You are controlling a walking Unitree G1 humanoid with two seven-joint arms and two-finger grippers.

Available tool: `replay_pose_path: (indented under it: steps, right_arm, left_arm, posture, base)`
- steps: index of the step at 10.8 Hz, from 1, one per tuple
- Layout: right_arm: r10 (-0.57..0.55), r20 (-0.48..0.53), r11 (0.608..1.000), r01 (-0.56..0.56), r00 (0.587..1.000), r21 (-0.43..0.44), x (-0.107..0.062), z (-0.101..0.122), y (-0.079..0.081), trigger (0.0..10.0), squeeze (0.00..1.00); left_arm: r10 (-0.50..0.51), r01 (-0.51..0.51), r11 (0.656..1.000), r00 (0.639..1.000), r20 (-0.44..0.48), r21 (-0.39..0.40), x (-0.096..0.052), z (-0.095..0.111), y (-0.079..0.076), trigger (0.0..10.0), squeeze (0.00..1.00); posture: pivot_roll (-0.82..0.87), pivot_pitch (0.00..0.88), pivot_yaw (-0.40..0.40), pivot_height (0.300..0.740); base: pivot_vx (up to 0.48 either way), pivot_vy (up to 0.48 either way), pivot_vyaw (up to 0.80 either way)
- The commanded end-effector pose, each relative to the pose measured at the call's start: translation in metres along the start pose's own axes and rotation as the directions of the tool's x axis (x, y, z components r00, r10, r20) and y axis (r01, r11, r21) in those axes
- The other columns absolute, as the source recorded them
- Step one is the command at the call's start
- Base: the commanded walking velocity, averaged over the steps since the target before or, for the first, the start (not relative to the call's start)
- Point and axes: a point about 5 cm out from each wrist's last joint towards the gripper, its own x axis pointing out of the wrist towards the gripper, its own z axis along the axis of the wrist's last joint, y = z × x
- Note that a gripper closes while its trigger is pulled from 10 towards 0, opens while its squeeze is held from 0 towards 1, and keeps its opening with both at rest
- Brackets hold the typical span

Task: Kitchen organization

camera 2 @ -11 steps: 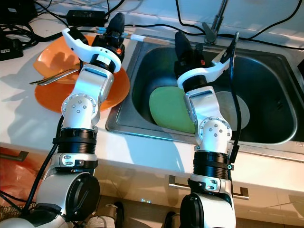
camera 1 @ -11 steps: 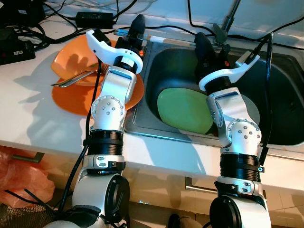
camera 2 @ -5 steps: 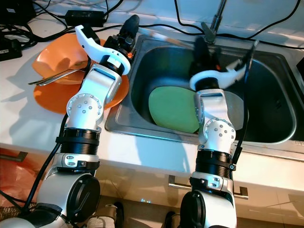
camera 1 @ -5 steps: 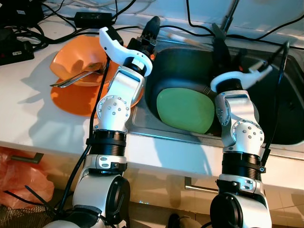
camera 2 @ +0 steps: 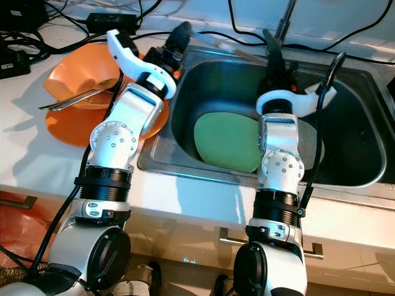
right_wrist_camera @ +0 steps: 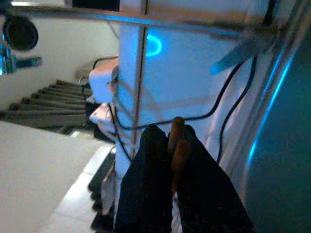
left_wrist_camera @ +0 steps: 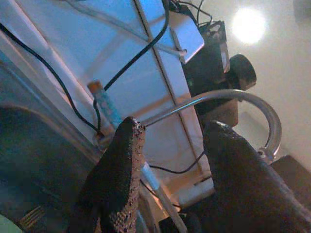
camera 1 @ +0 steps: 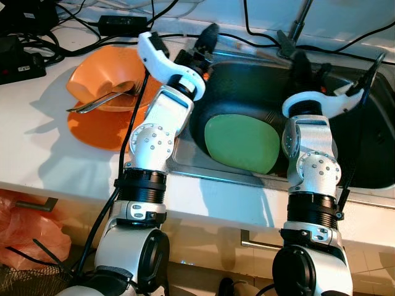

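Observation:
A green plate lies tilted in the steel sink, beside a grey plate. My left gripper hovers over the sink's back left corner, open with nothing between its fingers. Behind it a thin stick with an orange tip is held by my right gripper over the sink's back edge. My right gripper points up toward the faucet; in the right wrist view it is shut on the stick. An orange bowl holding a fork sits on an orange plate on the counter.
Black cables and a power adapter run along the back of the white counter. A black box sits at the far left. A drawer handle and an orange bag show below the counter edge.
Both arms swung to the right. The left gripper went from beside the orange bowl to over the sink's back left corner. The right gripper moved right, away from the green plate, toward the faucet.

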Motion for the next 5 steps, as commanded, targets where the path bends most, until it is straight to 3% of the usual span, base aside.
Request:
replay_pose_path:
  steps: [1,2,3,4,5]
  right_arm:
    - [-0.002,0.018,1.000,0.002,1.000,-0.002,0.003,-0.004,0.005,0.0,0.00]
    - [-0.005,0.042,0.993,0.010,0.999,-0.120,0.003,0.001,0.002,0.0,0.00]
    - [-0.006,0.045,0.988,0.012,0.999,-0.153,0.003,0.002,0.001,0.0,0.00]
    - [-0.001,0.046,0.978,0.011,0.999,-0.210,0.004,0.003,0.001,1.1,0.00]
    - [-0.001,0.038,0.966,0.011,0.999,-0.260,0.004,0.002,0.000,6.1,0.00]
  left_arm:
    - [-0.059,0.058,0.998,0.997,-0.049,-0.034,0.005,-0.025,-0.022,10.0,0.00]
    - [-0.043,0.045,0.998,0.998,-0.049,0.045,0.004,-0.022,-0.022,10.0,0.00]
    - [-0.034,0.038,0.994,0.999,-0.042,0.100,0.004,-0.018,-0.021,10.0,0.00]
    - [-0.020,0.023,0.973,1.000,-0.019,0.231,0.004,-0.008,-0.020,10.0,0.00]
    - [-0.024,0.024,0.918,1.000,-0.007,0.395,0.003,-0.001,-0.023,10.0,0.00]
  posture:
    - [0.07,0.135,-0.022,0.740]
    - [0.07,0.135,-0.024,0.740]
    - [0.07,0.135,-0.024,0.740]
    - [0.07,0.135,-0.025,0.740]
    - [0.07,0.136,-0.026,0.740]
  base:
    - [0.000,0.000,0.00]
    - [0.000,0.000,0.00]
    - [0.000,0.000,0.00]
    - [0.000,0.000,0.00]
    - [0.000,0.000,0.00]
